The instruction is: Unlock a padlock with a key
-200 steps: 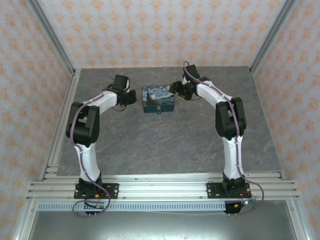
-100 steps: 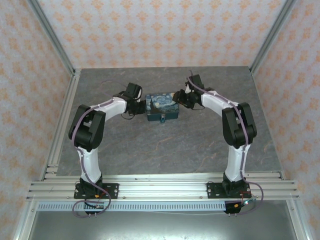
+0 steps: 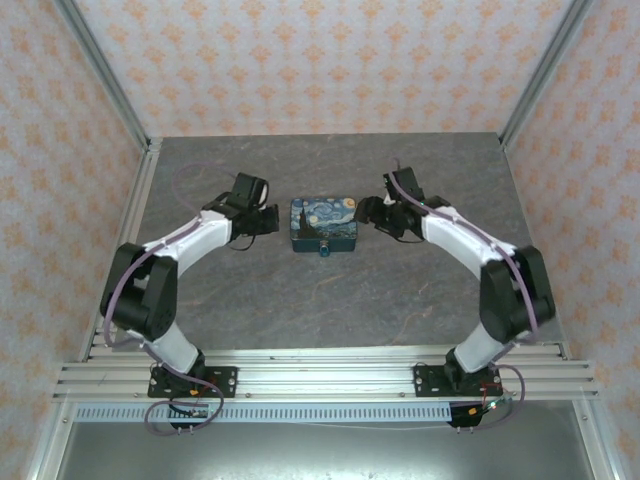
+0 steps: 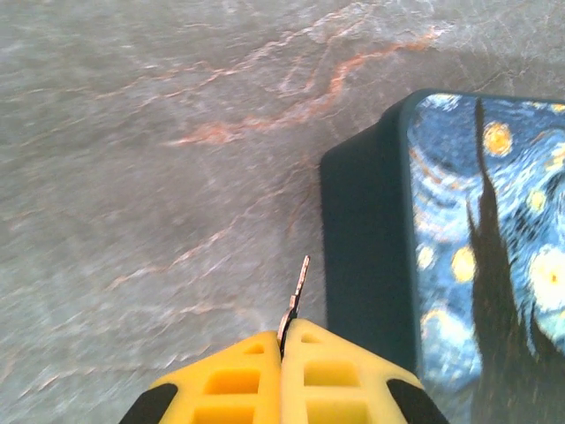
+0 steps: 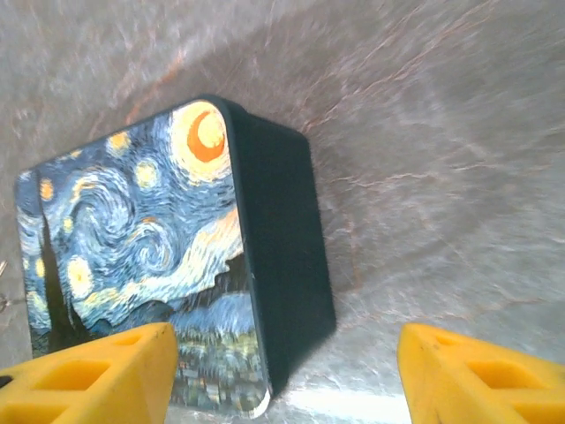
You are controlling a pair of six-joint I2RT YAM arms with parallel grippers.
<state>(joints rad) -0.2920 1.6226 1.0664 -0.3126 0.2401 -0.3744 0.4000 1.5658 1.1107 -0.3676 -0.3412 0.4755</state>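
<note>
The left gripper pinches the thin golden-tan metal key. The right gripper gapes empty above the right edge of the starry dark-blue tin box. The tiny teal padlock on its near side likely awaits unlocking.

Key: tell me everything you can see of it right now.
The key is a thin pale metal sliver seen edge-on, one edge slightly notched. The left pincer is shut on its base, hiding the head; only the blade pokes out, tilted slightly right. It sits above the grey table, beside the starry-night tin's dark side wall, seemingly not touching it.
</note>
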